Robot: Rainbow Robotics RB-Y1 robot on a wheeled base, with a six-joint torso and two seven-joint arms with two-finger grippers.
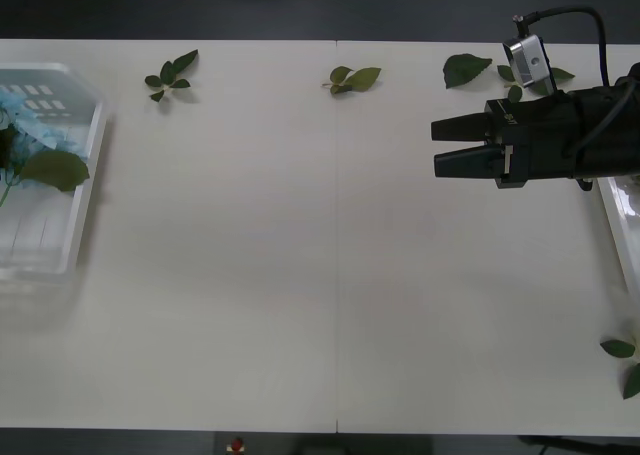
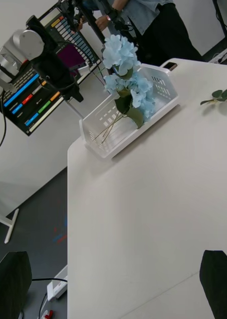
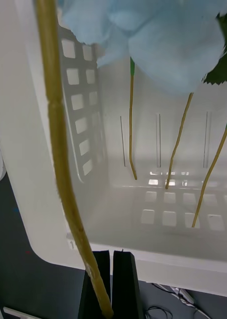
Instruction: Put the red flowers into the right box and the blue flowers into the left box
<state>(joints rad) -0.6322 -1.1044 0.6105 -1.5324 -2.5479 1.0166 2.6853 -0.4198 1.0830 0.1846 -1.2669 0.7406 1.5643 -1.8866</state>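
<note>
Already most of the sorting looks done. At the table's [image 1: 320, 275] far left, the left box [image 1: 85, 190] holds the blue flowers [image 2: 125, 70], their pale heads piled toward its far end with stems lying along the ribbed bottom. The left gripper [image 3: 112, 279] hangs over that box with its black fingers pressed nearly together on one yellowish stem [image 3: 61, 149], so one more blue flower appears to be on its way in and not yet released. On the right, the right gripper [image 1: 440, 145] hovers above the bare table beside the right box [image 1: 618, 230], fingers wide open and carrying nothing. Only a sliver of that box's rim shows, so whether the red flowers lie inside cannot be told. Across the table, only loose leaf sprigs [image 1: 352, 78] lie along the far edge and at the near right corner; no flowers wait there. What seems left is dropping this last stem.
</note>
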